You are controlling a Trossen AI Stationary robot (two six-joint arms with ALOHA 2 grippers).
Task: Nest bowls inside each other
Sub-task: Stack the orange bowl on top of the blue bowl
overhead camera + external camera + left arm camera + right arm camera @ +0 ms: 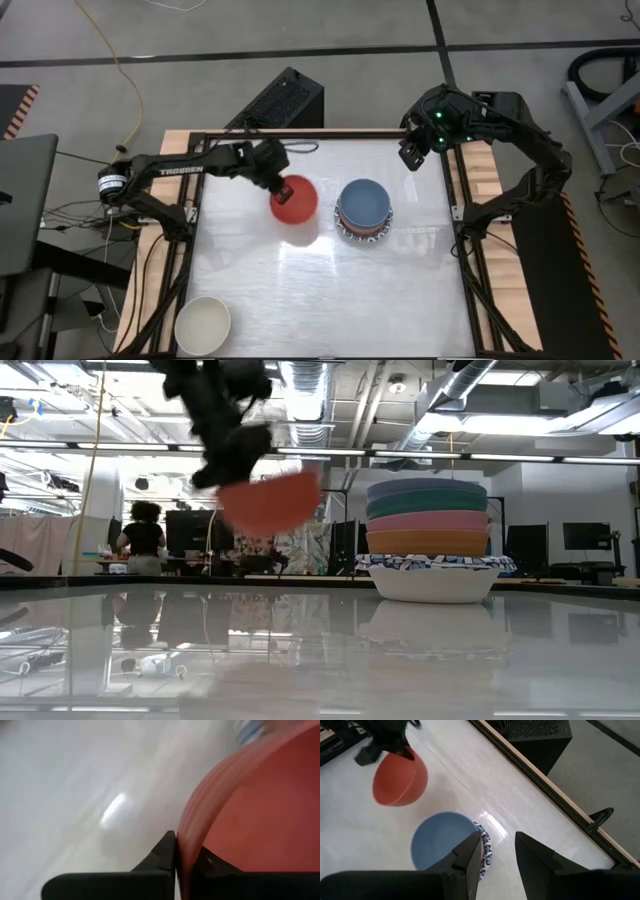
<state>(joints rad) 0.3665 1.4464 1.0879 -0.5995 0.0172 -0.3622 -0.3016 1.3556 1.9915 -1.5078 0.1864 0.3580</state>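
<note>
A red bowl hangs above the table left of centre, with my left gripper shut on it; in the low view it floats tilted, clear of the surface. To its right stands a stack of bowls on the table: blue on top, then dark green, pink and orange, and a white bowl with a blue-patterned rim at the bottom. A cream bowl sits alone at the near left corner. My right gripper waits open, high over the far right of the table, beyond the stack and to its right. My left gripper pinches the red bowl's rim on its far-left side. One finger is inside the bowl and the other finger is outside the wall. The fingers slant down from the table's left. The bowl is lifted clear and tilted.
The table's wooden frame runs along the right and left sides. A black box lies on the floor past the far edge. White tabletop shows between the stack and the near edge.
</note>
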